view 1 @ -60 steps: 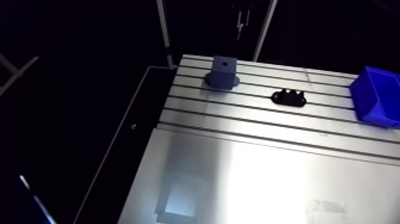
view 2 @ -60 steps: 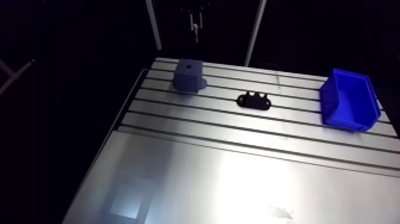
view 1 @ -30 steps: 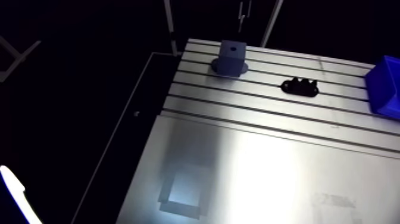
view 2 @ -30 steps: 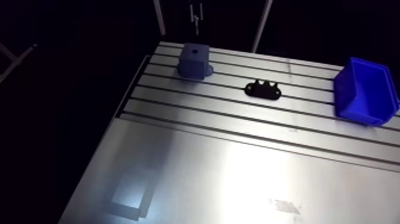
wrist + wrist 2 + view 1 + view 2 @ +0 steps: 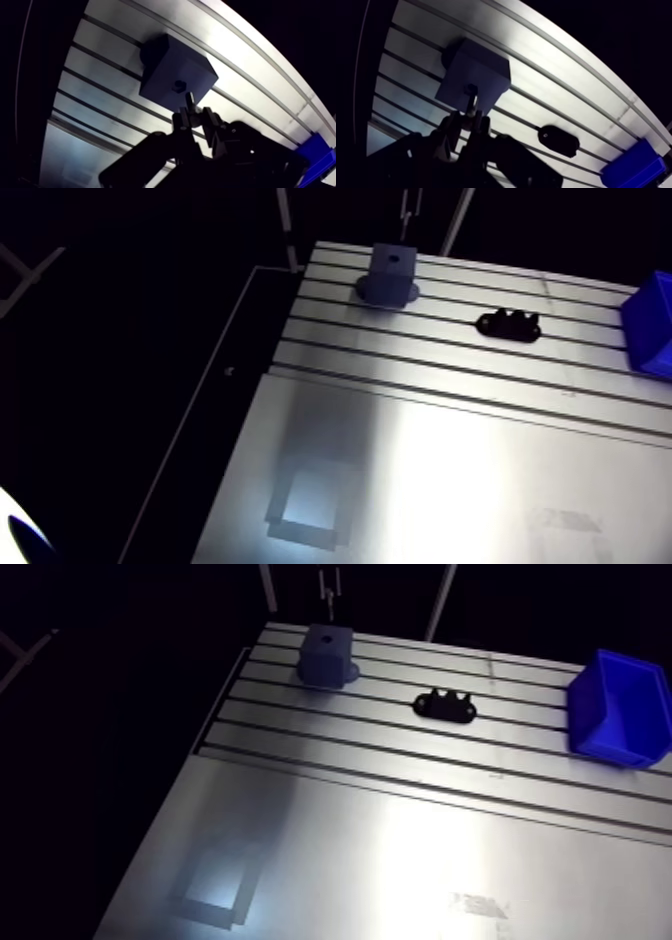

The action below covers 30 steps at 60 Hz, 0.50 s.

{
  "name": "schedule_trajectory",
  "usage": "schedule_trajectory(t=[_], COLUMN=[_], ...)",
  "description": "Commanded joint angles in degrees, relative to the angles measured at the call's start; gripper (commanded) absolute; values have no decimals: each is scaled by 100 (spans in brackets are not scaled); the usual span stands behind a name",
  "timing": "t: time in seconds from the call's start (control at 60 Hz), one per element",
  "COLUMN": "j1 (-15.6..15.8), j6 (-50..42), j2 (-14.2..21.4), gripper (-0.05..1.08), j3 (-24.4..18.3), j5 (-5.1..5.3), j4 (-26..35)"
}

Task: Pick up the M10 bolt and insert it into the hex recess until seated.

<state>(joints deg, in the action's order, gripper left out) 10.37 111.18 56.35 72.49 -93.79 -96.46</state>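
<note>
The gripper (image 5: 192,116) is seen in the wrist view clamped on the M10 bolt (image 5: 189,101), which is pinched between the two fingers (image 5: 208,120) and juts out ahead of their tips. The bolt's free end is pointed at the hex recess (image 5: 179,87), a small dark hole in the top face of a dark blue block (image 5: 162,62). Whether the tip is touching the recess or is held just above it cannot be told.

The block is stood on a round flange on the slotted aluminium table (image 5: 450,478), close to the table's far edge in the arm view, and is set across two of the slots. Beside the block, apart from it, a flat black bracket (image 5: 444,706) with a lobed edge is laid on the ribs between slots. Further along the same side, well apart from the block, a blue bin (image 5: 620,709) is placed at the table's edge with its open side turned up. The smooth, unslotted part of the table is lit by a bright reflection.
</note>
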Motion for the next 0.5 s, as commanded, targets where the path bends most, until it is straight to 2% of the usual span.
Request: schedule_trajectory(t=[0.017,0.5], j1=[8,53], j6=[-48,-57], j2=[-24,-103], gripper=[90,90], j3=[22,94], j5=[6,6], j4=[0,-44])
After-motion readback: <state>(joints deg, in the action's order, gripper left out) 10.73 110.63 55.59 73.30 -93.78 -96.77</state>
